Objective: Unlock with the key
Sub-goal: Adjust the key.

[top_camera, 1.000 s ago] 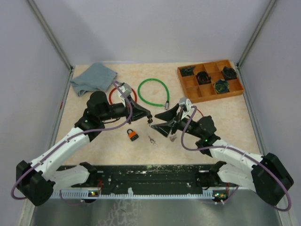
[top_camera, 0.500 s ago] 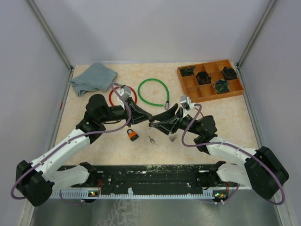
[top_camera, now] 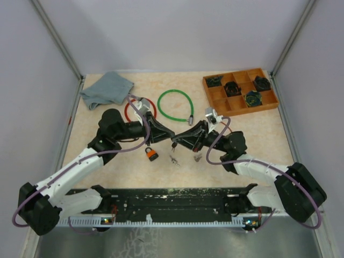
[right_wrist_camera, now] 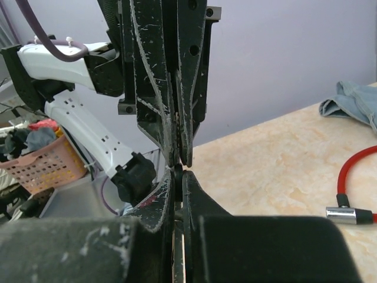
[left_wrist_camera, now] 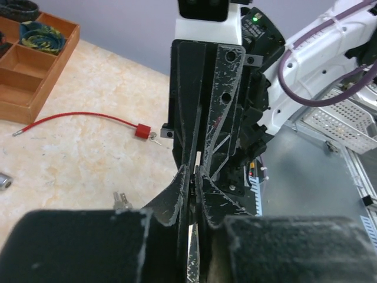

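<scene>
- A blue cloth [top_camera: 106, 89] lies crumpled at the table's far left corner.
- The left gripper [top_camera: 170, 138] reaches in from the left, above the table's middle, its jaws pressed together.
- The orange padlock [top_camera: 151, 154] lies on the table just below and left of that gripper, and nothing touches it.
- A small bunch of keys [top_camera: 173, 159] lies just right of the padlock, beneath the two gripper tips.
- The right gripper [top_camera: 176, 144] meets the left one tip to tip, its jaws likewise pressed together. I cannot tell whether a key is pinched between them.
- A green cable loop [top_camera: 174, 91] lies beyond the grippers.
- A wooden tray [top_camera: 250, 109] sits at the far right.
</scene>
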### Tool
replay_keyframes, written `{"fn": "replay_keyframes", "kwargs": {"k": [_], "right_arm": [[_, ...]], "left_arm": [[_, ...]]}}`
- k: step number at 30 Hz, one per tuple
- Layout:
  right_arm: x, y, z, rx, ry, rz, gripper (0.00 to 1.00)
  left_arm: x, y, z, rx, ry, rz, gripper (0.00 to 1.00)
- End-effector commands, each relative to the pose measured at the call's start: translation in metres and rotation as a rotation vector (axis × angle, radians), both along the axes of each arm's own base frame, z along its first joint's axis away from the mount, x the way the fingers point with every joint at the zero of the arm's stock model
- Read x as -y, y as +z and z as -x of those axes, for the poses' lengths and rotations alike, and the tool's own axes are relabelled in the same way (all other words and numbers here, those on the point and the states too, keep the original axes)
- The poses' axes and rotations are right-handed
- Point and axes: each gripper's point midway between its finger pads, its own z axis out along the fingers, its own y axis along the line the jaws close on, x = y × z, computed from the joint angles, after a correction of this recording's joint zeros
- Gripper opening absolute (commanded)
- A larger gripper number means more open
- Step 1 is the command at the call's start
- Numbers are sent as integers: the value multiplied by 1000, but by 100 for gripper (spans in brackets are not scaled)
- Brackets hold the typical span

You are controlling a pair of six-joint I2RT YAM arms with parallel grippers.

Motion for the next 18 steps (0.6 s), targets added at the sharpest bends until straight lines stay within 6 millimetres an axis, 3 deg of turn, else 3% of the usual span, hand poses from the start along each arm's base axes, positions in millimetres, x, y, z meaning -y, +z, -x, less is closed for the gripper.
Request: {"fn": "replay_keyframes", "kwargs": {"k": [1, 4, 7, 9, 15, 17, 18], "right_arm": [[5, 17, -2, 46, -5, -46, 0], [4, 4, -8, 6, -29, -8, 0], [4, -11, -13, -40, -56, 36, 0], [4, -23, -18, -70, -80, 65, 0], [7, -55, -27, -138, -137, 155, 0], [8, -67, -30, -163, -159, 194, 0], [9, -71, -31, -166, -169, 210, 0]], "left_arm": [[-5, -3, -12, -48, 107, -9, 19], [-18, -26, -41, -170, 321, -94, 40], [-37, -56, -61, -320, 513, -212, 68], [-46, -75, -64, -390, 573, -291, 75], [-73, -127, -64, -599, 751, -475, 84], [-81, -143, -62, -647, 795, -536, 98], [-86, -151, -62, -675, 823, -571, 100]]}}
